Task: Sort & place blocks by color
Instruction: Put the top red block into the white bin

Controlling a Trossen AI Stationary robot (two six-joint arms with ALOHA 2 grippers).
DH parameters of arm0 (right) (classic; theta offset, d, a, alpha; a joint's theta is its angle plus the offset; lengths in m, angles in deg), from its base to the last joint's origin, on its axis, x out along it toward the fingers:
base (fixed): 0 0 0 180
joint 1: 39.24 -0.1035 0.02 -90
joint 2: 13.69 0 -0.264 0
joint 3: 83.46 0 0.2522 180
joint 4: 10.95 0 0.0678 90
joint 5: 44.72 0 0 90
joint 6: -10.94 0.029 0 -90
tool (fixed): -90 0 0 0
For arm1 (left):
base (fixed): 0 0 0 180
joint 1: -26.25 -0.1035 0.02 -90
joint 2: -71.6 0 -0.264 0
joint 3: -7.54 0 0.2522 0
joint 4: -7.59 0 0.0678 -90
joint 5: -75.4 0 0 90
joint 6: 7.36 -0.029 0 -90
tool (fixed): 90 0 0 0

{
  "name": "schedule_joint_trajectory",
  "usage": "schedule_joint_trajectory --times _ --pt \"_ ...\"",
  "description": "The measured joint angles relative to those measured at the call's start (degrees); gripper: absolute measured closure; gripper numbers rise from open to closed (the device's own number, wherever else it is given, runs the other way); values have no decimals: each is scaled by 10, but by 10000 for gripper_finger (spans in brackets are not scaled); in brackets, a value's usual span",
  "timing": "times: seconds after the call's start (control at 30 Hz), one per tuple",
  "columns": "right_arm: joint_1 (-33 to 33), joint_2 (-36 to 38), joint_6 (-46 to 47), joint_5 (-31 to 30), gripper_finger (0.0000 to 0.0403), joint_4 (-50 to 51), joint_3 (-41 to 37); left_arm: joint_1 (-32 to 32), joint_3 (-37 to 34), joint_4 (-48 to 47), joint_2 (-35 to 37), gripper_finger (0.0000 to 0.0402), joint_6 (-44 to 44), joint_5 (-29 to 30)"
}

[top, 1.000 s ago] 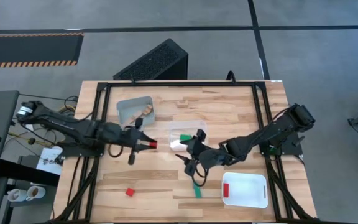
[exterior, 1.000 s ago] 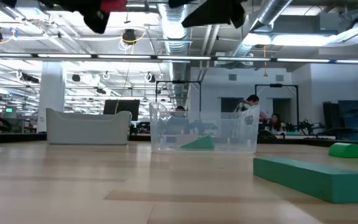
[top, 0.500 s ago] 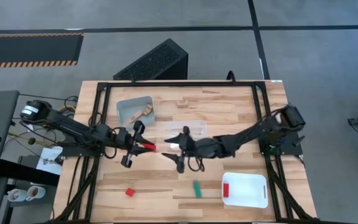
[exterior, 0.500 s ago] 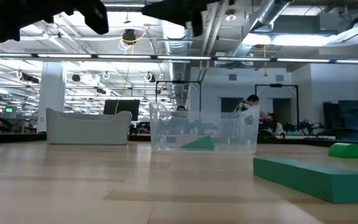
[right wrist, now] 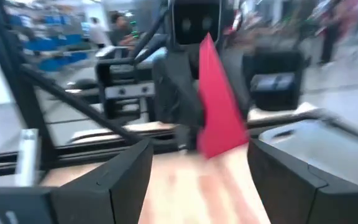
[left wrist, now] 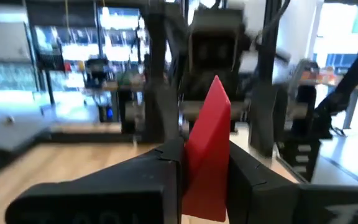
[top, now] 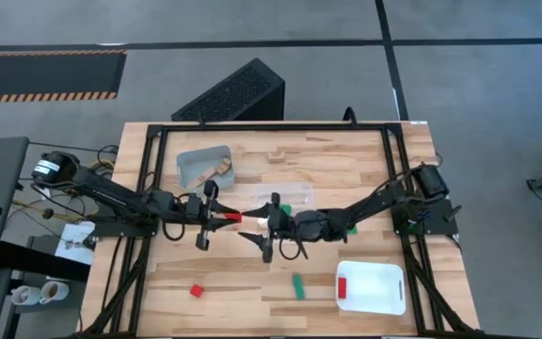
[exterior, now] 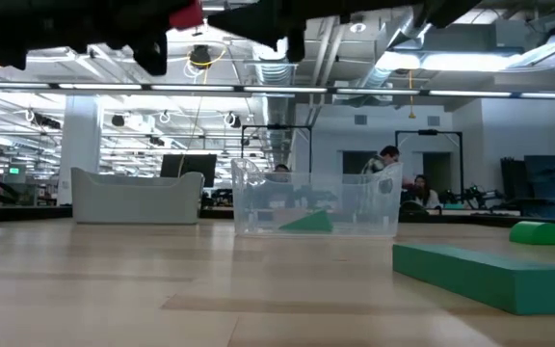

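My left gripper [top: 220, 218] is over the middle of the table, shut on a red wedge block [top: 231, 217], which also shows in the left wrist view [left wrist: 207, 146]. My right gripper [top: 255, 226] is open and faces it from the table's right. Its fingers stand short of the red wedge [right wrist: 219, 106], which shows in the middle of the right wrist view. In the low view the wedge [exterior: 187, 14] shows high at the top. A red cube [top: 196, 291] and a green bar [top: 297, 285] lie flat on the table's near part. My left gripper pinches the red wedge's thick end [left wrist: 204, 186] between its two fingers [left wrist: 160, 168], coming level from the table's left. The wedge is lifted clear of the table. Its pointed end sticks out past the fingertips toward my right gripper.
A grey tray [top: 205, 167] holds wood blocks, and more wood blocks [top: 280, 155] lie at the far side. The clear container [top: 285, 198] holds a green wedge [exterior: 306, 222]. The white tray [top: 384, 299] holds a red block [top: 342, 287]. A green half-round [exterior: 540, 232] lies on the table.
My right gripper has moved toward the table's left, away from the green bar, and now faces the red wedge at close range, still open. My left gripper has kept its hold on the wedge and stayed nearly in place.
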Motion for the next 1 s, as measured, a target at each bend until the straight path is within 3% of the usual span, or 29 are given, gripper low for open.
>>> schedule_joint_trajectory --times 0.2,1.0 --pt "-14 1 -40 -66 118 -8 1 -16 0 -51 -1 360 31 -14" --pt "6 1 -6 -8 118 -16 1 -21 -1 -55 -1 360 46 -35"
